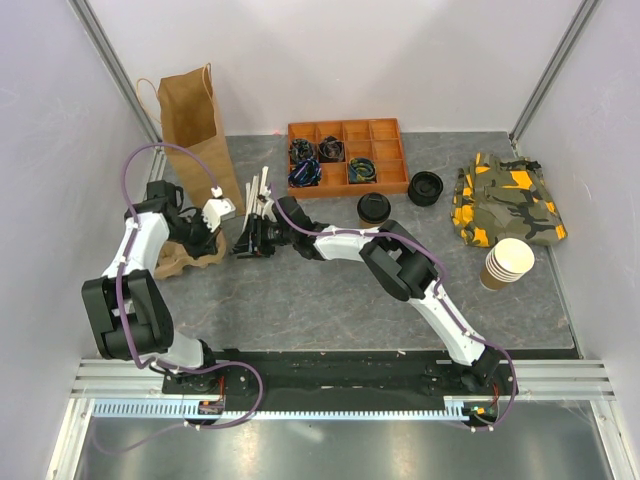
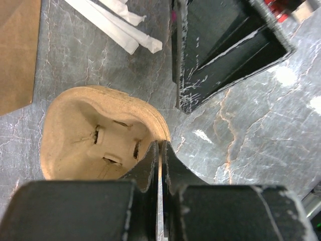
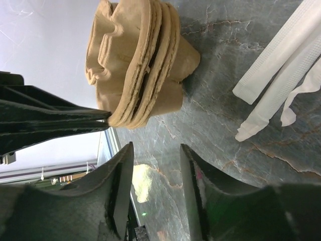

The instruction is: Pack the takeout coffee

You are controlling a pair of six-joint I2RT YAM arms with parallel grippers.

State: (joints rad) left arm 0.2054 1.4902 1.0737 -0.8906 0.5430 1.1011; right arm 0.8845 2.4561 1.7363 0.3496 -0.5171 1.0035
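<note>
The takeout coffee (image 1: 374,208), a tan cup with a black lid, stands upright in front of the orange tray, away from both grippers. My left gripper (image 1: 203,238) (image 2: 160,146) is shut on the rim of a tan pulp cup carrier (image 2: 95,135), the top one of a small stack (image 1: 180,257) (image 3: 140,60) at the left. My right gripper (image 1: 247,240) (image 3: 155,150) is open and empty, low over the table just right of the carrier stack; it shows as a black block in the left wrist view (image 2: 225,45). A brown paper bag (image 1: 192,115) stands at the back left.
White wrapped straws or napkins (image 1: 258,192) (image 3: 281,75) (image 2: 118,25) lie beside the right gripper. An orange compartment tray (image 1: 347,155), a stack of black lids (image 1: 425,187), a camouflage cloth (image 1: 505,200) and a stack of tan cups (image 1: 507,263) stand to the right.
</note>
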